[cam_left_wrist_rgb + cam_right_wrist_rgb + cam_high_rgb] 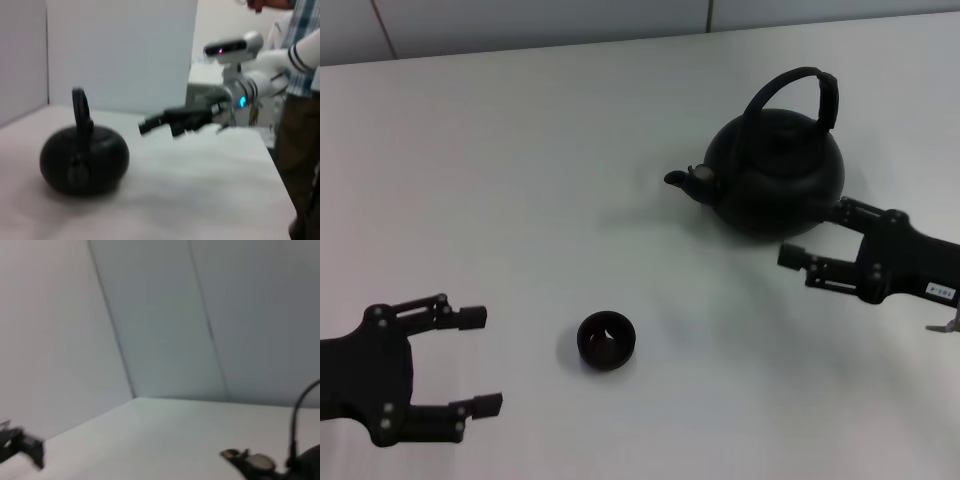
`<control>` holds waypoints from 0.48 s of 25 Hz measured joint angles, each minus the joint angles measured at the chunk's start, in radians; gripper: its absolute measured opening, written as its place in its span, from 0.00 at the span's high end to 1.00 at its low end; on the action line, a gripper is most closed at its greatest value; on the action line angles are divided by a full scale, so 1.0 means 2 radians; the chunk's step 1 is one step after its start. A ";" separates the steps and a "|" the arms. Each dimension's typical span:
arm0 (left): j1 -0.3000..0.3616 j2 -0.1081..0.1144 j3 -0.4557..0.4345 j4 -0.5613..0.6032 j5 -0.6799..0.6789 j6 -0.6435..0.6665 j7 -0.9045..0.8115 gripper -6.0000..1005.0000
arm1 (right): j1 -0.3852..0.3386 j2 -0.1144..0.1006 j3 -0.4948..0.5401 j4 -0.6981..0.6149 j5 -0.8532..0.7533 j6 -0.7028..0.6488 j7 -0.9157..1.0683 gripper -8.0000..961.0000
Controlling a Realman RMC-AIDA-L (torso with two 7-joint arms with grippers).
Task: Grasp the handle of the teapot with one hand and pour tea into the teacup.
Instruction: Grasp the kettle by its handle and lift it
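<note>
The matte-black teapot (775, 170) stands upright at the back right of the white table, its spout (680, 178) pointing left. Its tall arched handle (800, 82) stands up over the lid. The small black teacup (606, 340) sits in front of it to the left, well apart. My right gripper (815, 236) is open, raised well above the table beside the pot's near right side, and holds nothing. My left gripper (480, 360) is open and empty at the front left, left of the cup. The left wrist view shows the teapot (84, 157), its handle (80, 107) and the right gripper (160, 127) beyond.
The white table (520, 180) ends at a pale wall behind. A person in a checked shirt (302, 60) stands past the table's right side in the left wrist view. The right wrist view shows the spout (250, 460) and part of the handle (300, 410).
</note>
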 joint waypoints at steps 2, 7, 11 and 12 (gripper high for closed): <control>-0.001 -0.001 -0.002 0.003 0.010 0.000 -0.003 0.15 | -0.002 0.001 0.015 0.000 0.000 0.000 0.001 0.14; -0.007 -0.007 -0.005 0.008 0.028 0.000 -0.008 0.16 | -0.009 0.002 0.043 0.006 0.001 0.000 0.000 0.14; -0.008 -0.008 -0.005 0.009 0.028 -0.001 -0.010 0.16 | -0.009 0.002 0.067 0.021 0.001 0.008 -0.004 0.14; -0.008 -0.008 -0.005 0.009 0.028 -0.001 -0.010 0.16 | -0.009 0.002 0.067 0.021 0.001 0.008 -0.004 0.14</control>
